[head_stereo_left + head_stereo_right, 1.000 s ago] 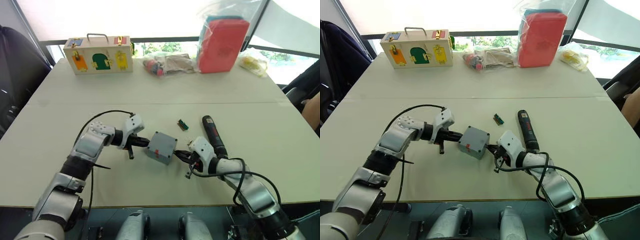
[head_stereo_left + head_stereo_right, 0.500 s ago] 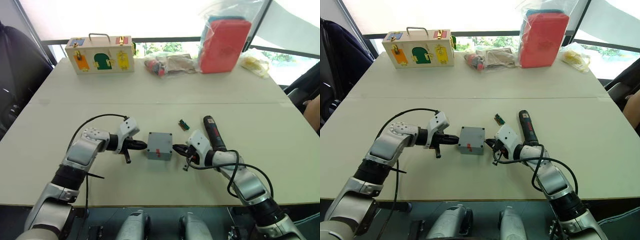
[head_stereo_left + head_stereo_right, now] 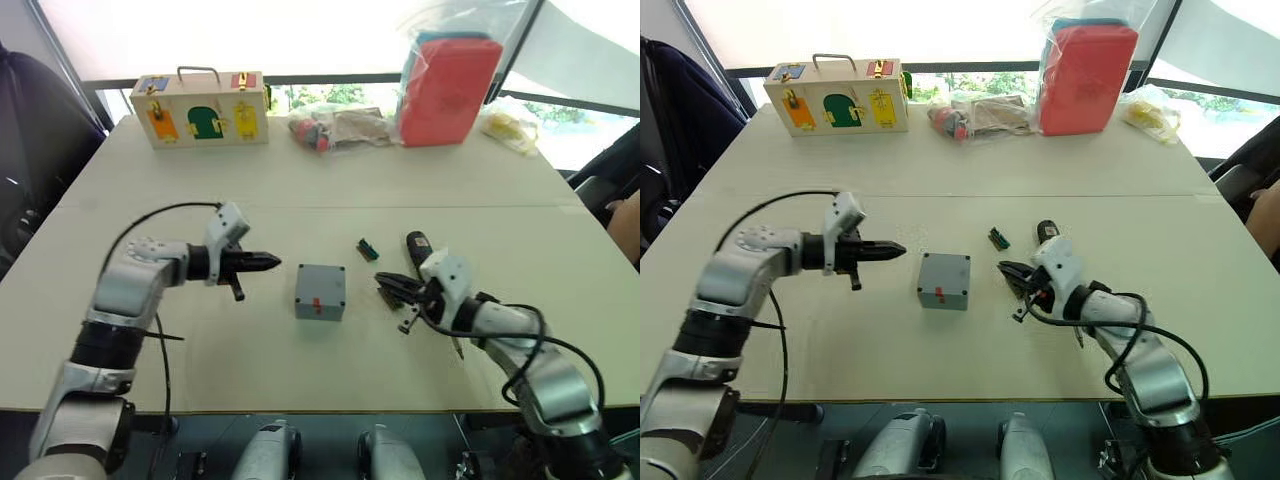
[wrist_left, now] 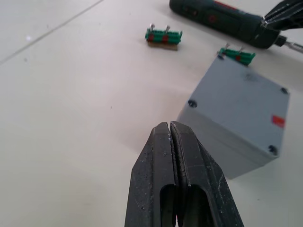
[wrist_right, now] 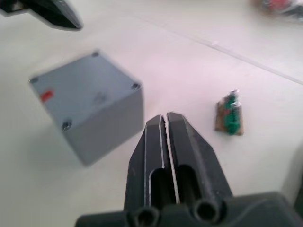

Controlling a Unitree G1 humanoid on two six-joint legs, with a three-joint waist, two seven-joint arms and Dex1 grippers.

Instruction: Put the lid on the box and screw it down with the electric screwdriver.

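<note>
The grey box sits flat on the table between my two arms. Its upper face is flat and closed, with a screw hole at each corner and a small red mark. I cannot tell whether that face is the lid. My left gripper is shut and empty, pointing at the box from its left with a clear gap. To the right of the box, also apart from it, my right gripper is shut and empty. The black electric screwdriver lies behind my right wrist, mostly hidden by it.
A small green connector lies just behind and right of the box, and a second connector lies to the box's right, beneath my right gripper's fingers. At the table's far edge stand a wooden box with coloured doors, plastic bags and a red bag.
Both grippers have drawn away from the box, the left one to the left and the right one to the right. The box, earlier turned at an angle between them, now sits square.
</note>
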